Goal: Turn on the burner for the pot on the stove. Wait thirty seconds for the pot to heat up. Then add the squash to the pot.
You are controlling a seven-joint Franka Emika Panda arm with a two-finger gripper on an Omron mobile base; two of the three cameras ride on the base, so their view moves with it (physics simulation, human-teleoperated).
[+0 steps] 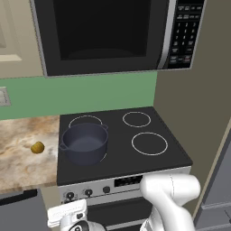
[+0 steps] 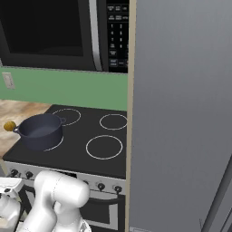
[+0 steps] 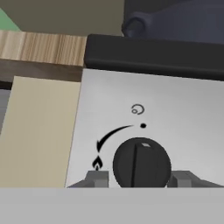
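Kitchen stove front, silver, spans the hand view. At its bottom centre the gripper (image 3: 141,178) stands spread, one fingertip (image 3: 97,178) either side of a black knob (image 3: 141,164) whose ridge runs upright. Above, the stove (image 1: 131,155) carries the pot (image 1: 84,143), mouth up, on the burner (image 1: 102,158) at centre left. At left the squash (image 1: 37,147) lies on the counter (image 1: 20,158), apart from the pot.
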